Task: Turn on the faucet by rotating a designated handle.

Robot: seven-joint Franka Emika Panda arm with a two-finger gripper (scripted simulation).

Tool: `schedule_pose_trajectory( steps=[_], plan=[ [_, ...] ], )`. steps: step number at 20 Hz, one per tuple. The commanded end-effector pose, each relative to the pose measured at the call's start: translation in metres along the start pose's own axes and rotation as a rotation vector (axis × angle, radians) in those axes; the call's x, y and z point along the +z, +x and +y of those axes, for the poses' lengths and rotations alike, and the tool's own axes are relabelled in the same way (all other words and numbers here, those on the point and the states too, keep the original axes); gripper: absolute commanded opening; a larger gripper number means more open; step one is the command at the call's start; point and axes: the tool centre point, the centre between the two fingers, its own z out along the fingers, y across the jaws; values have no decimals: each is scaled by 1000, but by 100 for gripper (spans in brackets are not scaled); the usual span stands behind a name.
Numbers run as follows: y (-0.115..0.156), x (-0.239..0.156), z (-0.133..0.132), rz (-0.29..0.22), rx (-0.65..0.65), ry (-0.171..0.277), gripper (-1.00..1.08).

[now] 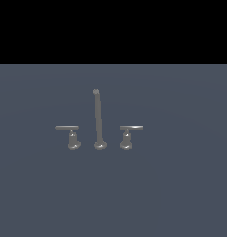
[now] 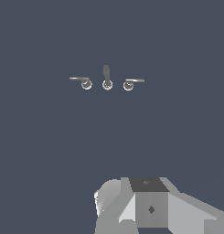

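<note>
The faucet (image 1: 97, 118) is a dull-grey set on a flat blue-grey floor, with a tall thin spout on a round base in the middle. The designated handle (image 1: 73, 138) stands on the exterior view's left of the spout, its flat bar jutting left. The twin handle (image 1: 126, 138) stands on the right, its bar jutting right. In the wrist view the faucet (image 2: 107, 82) looks small and far, with the designated handle (image 2: 86, 83) and the twin (image 2: 128, 85) beside it. No gripper fingers show in either view.
A blocky grey-and-white part of the robot (image 2: 150, 208) fills one edge of the wrist view, well apart from the faucet. The blue-grey floor (image 1: 170, 194) spreads all around the set. Black background lies beyond its far edge.
</note>
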Motion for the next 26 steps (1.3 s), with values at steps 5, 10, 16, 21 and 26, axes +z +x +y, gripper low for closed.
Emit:
schedule_pose_trajectory(
  steps=[5,10,16,21,26],
  plan=[
    [0,-1,3,-2,-4,0,-100],
    [-2,-4,9,-7,-15,-4,-100],
    [-1,-3,9,-7,-13,-3,-100],
    [9,1,5,-9,12,17,-100],
    [27,11,-2,-16,63,51,-100]
  ],
)
